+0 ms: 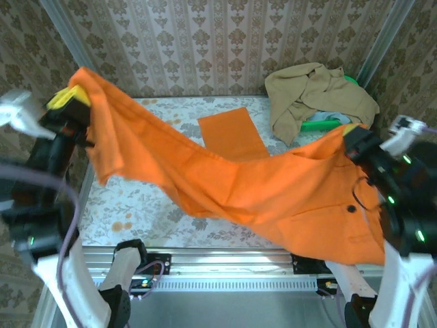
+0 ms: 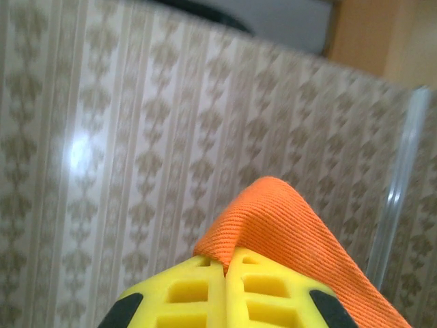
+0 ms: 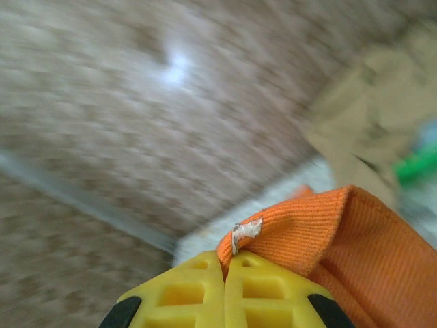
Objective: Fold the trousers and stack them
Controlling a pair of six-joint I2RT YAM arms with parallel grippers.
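Trousers (image 1: 273, 184) hang stretched above the table (image 1: 136, 212), long axis left to right, middle sagging. The buttoned waist end is at the right, the leg end high at the left. Left gripper (image 2: 225, 273) is pinched tight on an orange fold, and right gripper (image 3: 227, 270) is pinched tight on the trousers' edge.

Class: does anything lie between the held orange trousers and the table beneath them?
A flat orange piece partly does. The left gripper and right gripper pinch the trousers above the table; the flat orange piece lies at back centre and the tan garment in the far right corner.
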